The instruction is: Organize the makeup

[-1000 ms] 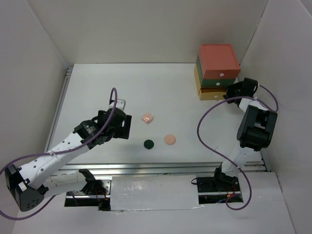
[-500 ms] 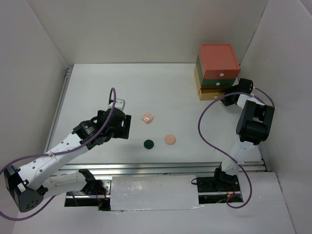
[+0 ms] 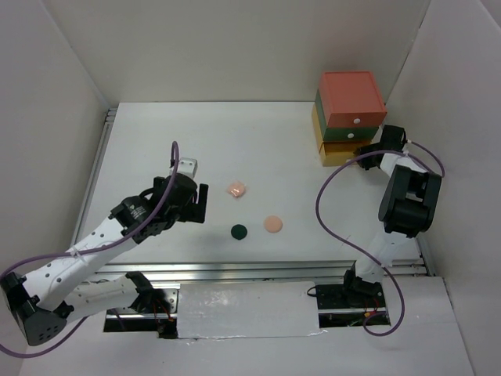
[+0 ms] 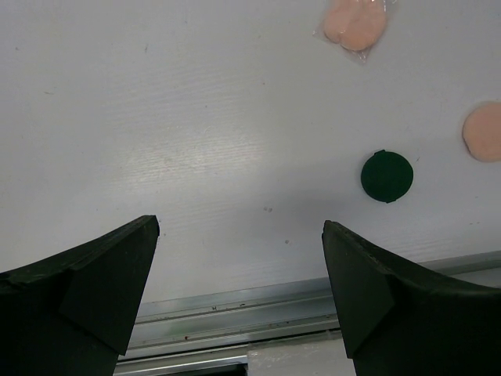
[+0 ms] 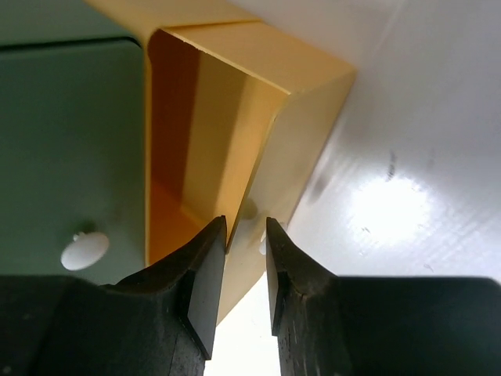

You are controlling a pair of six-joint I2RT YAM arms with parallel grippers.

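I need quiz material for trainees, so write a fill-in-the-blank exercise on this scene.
1. The bottom drawer, pinched by the right claw, is ___ in colour.
2. The left claw hangs over the table with its jaws ___.
3. The round compact closest to the left claw is dark ___.
4. The stacked drawer box has a ___ top.

Missing words: yellow; open; green; red.

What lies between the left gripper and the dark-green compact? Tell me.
Nothing: only bare table separates the open left gripper from the dark-green compact, as the left wrist view shows.
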